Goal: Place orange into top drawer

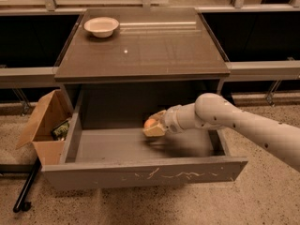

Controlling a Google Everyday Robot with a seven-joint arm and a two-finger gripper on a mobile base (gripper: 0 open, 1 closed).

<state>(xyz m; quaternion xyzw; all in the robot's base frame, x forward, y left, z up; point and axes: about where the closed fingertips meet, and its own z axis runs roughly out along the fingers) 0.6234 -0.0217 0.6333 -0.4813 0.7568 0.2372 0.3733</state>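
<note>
The top drawer (140, 175) is pulled wide open below the brown tabletop; its grey front panel bears pale scratch marks. My gripper (153, 127) reaches in from the right on the white arm and hangs inside the drawer, just above its floor near the middle. It is starting to open around the orange (150, 123), a small round fruit that shows between the pale fingers.
A white bowl (101, 26) stands at the back left of the tabletop (154, 50). An open brown cardboard box (44, 125) sits on the floor against the drawer's left side. A black bar (26, 189) lies on the floor at front left.
</note>
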